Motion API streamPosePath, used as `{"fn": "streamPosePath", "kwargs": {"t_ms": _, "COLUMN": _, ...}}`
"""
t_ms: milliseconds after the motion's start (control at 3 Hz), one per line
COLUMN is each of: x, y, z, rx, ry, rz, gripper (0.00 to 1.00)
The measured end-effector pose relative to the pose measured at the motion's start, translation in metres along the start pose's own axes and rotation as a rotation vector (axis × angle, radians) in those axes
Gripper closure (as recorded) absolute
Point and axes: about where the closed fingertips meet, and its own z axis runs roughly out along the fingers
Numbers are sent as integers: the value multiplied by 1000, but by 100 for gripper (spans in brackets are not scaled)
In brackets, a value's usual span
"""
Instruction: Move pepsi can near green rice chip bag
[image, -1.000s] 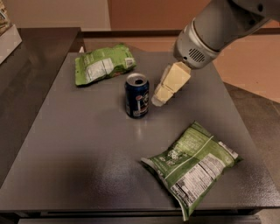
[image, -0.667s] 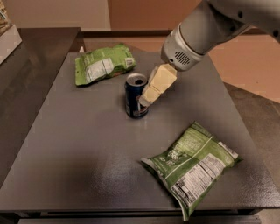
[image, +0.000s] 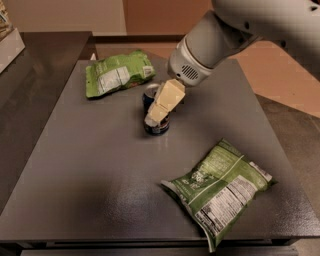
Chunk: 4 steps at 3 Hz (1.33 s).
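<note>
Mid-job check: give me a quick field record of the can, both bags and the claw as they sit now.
claw: at the pepsi can, overlapping its top and side
pepsi can: upright, mid-table, partly hidden by the claw
green rice chip bag: flat, far-left area, apart from the can
larger green bag: flat, near-right corner
table: dark grey

No word or number could be read anywhere. The gripper (image: 154, 119) hung just in front of the pepsi can (image: 160, 128), covering most of its face. Behind and left of the can, the green rice chip bag (image: 131, 66) bore a pale label (image: 111, 79), illegible. In front and right of the can, the darker bag (image: 212, 172) carried a nutrition panel (image: 227, 205) with print too fine to read.
</note>
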Motion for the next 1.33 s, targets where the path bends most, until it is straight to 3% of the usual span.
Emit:
{"fn": "streamPosePath", "kwargs": {"t_ms": 667, "x": 1, "y": 5, "z": 4, "rx": -34, "ry": 22, "rz": -34, "gripper": 41}}
{"fn": "streamPosePath", "kwargs": {"t_ms": 1000, "x": 0, "y": 4, "z": -2, "rx": -24, "ry": 27, "rz": -40, "gripper": 65}}
{"fn": "streamPosePath", "kwargs": {"t_ms": 1333, "x": -12, "y": -9, "z": -9, "rx": 19, "ry": 28, "rz": -13, "gripper": 87}}
